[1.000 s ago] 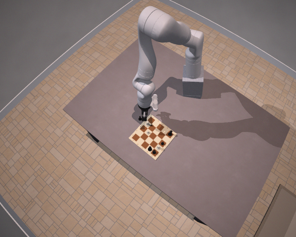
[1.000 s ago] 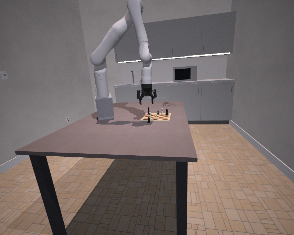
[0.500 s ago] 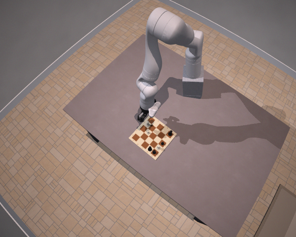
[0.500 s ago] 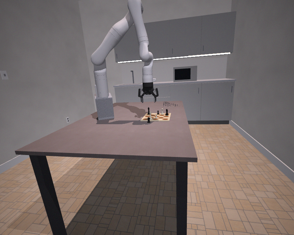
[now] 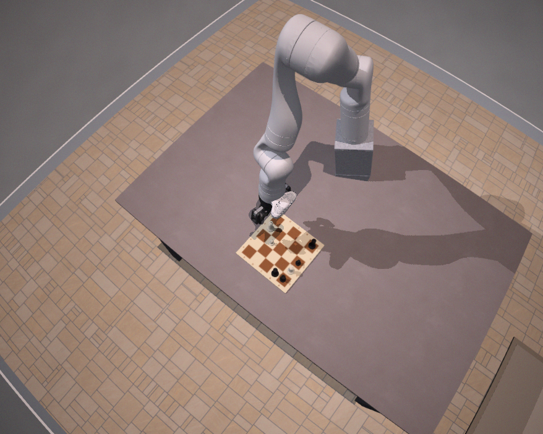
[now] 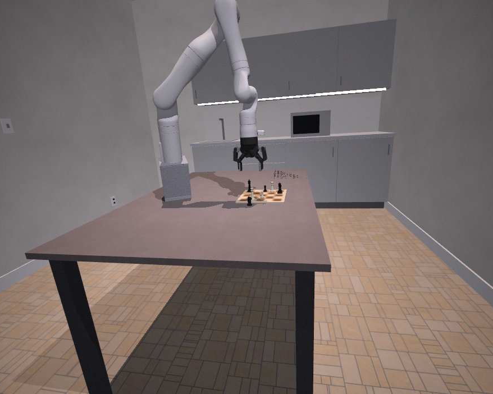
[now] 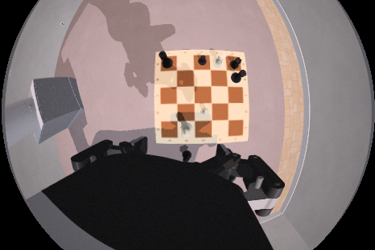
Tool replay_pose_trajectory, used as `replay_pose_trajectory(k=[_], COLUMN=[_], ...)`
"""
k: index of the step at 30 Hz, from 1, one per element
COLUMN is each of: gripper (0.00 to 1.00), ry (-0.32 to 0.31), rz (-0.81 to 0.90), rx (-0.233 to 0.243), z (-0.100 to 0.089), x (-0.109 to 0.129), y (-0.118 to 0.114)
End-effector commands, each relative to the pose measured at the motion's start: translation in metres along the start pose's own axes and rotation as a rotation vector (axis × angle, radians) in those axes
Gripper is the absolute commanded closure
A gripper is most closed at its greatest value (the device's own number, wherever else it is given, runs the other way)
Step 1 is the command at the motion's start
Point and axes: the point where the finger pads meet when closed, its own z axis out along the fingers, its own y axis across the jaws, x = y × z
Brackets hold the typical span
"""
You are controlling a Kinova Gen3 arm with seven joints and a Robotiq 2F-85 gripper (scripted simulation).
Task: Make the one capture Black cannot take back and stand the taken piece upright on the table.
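The small chessboard [image 5: 279, 252] lies on the brown table and shows whole in the wrist view [image 7: 203, 96]. Several black pieces stand along its far row, among them one at a corner [image 7: 167, 61] and two at the other corner [image 7: 236, 69]. A white piece [image 7: 217, 61] stands among them. Two white pieces [image 7: 184, 126] [image 7: 203, 110] stand near the gripper's side. A black pawn [image 6: 249, 201] stands upright on the table just off the board's edge, also in the wrist view [image 7: 186, 155]. My gripper [image 6: 250, 163] is open and empty, well above that edge of the board.
The arm's grey base block [image 5: 354, 148] stands on the table behind the board. The board lies close to the table's long edge [image 5: 225, 298]. A counter with cabinets [image 6: 323, 148] runs along the back wall.
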Motion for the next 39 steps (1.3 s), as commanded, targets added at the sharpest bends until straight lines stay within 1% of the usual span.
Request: replay_pose_trajectory(k=[1, 3, 4, 39], gripper=[0.0, 0.0, 0.59, 0.59], ry=[0.001, 0.001, 0.001, 0.001], rz=[0.0, 0.0, 0.0, 0.0], rx=[-0.002, -0.002, -0.002, -0.002], z=[-0.0007, -0.0007, -0.0007, -0.0007], x=[0.0015, 0.0015, 0.0015, 0.0015], y=[0.0005, 0.0005, 0.0005, 0.0005])
